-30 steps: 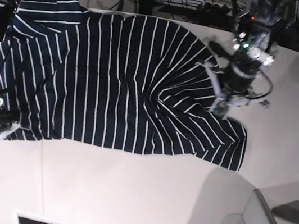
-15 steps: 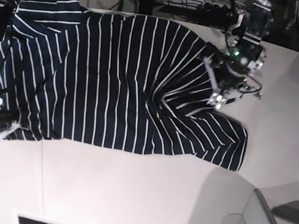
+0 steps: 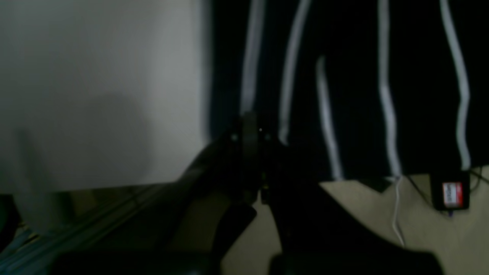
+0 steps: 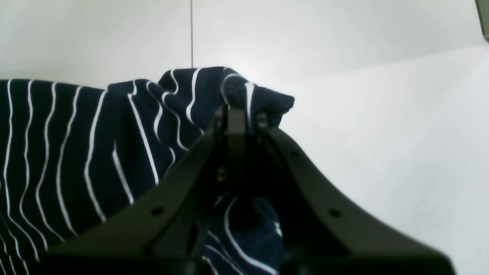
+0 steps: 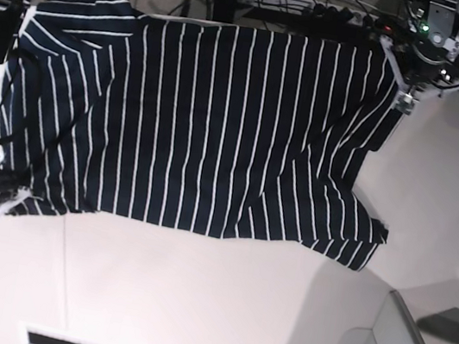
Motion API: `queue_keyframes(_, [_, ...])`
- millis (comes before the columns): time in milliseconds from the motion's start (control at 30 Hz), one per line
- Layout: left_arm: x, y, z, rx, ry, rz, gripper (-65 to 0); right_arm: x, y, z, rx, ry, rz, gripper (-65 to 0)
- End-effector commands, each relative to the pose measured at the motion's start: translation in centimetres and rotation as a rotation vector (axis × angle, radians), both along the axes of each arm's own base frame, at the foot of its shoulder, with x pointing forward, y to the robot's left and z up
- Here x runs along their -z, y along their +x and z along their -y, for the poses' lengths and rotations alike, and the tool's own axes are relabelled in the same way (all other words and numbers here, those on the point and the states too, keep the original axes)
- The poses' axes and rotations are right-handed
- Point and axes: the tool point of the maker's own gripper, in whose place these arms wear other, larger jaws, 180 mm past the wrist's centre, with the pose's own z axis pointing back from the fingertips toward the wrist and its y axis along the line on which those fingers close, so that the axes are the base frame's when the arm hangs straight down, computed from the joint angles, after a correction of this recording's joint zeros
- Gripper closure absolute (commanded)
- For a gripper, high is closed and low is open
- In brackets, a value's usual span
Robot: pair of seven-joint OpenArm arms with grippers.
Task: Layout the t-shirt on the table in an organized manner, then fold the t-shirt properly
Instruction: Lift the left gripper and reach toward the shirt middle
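- The t-shirt [image 5: 202, 124] lies spread over the far half of the table [image 5: 191, 306]; it reaches from the far left corner almost to the far right corner; its far edge hangs at the far edge of the table.
- The layout seems nearly done, in my judgement; wrinkles remain near the right side and the near right corner of the cloth is bunched; no fold is made yet, so all the folding is left.
- The left end effector [image 5: 403, 99] is at the far right corner of the shirt; in the left wrist view its jaws look closed on the cloth edge, but this picture is dark and blurred.
- The right end effector [image 4: 238, 118] is clenched on a bunched corner of the t-shirt [image 4: 95, 133] near the left edge; only the right wrist view shows this pinch clearly; the base view shows the whole shape of the shirt, which the wrist views do not.
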Motion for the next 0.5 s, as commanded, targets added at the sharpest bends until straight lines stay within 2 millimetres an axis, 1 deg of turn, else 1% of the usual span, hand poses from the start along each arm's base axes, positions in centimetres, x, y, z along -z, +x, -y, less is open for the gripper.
queue_keyframes(0, [-1.5, 0.9, -0.8, 0.002, 0.028, 0.051, 0.0, -2.2, 1.5, 0.6, 0.002, -0.013, 0.069, 0.0])
queue_keyframes(100, [-3.6, 2.6, -0.9, 0.006, 0.043, 0.119, 0.0, -2.2, 1.5, 0.6, 0.002, -0.012, 0.067, 0.0])
queue_keyframes(167, [-5.8, 5.1, 0.2, 0.032, 0.039, 0.204, 0.0, -2.2, 1.5, 0.6, 0.0, -0.012, 0.067, 0.0])
queue_keyframes(200, [-6.4, 5.8, 0.9, 0.036, 0.026, 0.23, 0.0, -2.2, 1.5, 0.5, -0.001, -0.012, 0.067, 0.0])
queue_keyframes(233, [-6.7, 6.8, 2.3, 0.043, 0.001, 0.245, 0.0, -2.2, 1.5, 0.5, -0.003, -0.012, 0.067, 0.0])
queue_keyframes(300, [-6.6, 9.4, 6.8, 0.102, -0.069, 0.241, 0.0, -2.2, 1.5, 0.5, -0.003, -0.012, 0.067, 0.0])
queue_keyframes(333, [-6.4, 10.4, 9.6, 0.153, -0.106, 0.231, 0.0, -2.2, 1.5, 0.5, -0.003, -0.012, 0.065, 0.0])
queue_keyframes(367, [-6.3, 11.2, 12.6, 0.205, -0.151, 0.225, 0.0, -2.2, 1.5, 0.5, -0.003, -0.012, 0.065, 0.0])
queue_keyframes(433, [-6.7, 12.7, 19.5, 0.323, -0.26, 0.224, 0.0, -2.1, 1.4, 0.5, -0.003, -0.012, 0.064, 0.0])
queue_keyframes(467, [-7.0, 13.4, 22.2, 0.369, -0.302, 0.226, 0.0, -2.1, 1.4, 0.5, -0.003, -0.012, 0.064, 0.0])
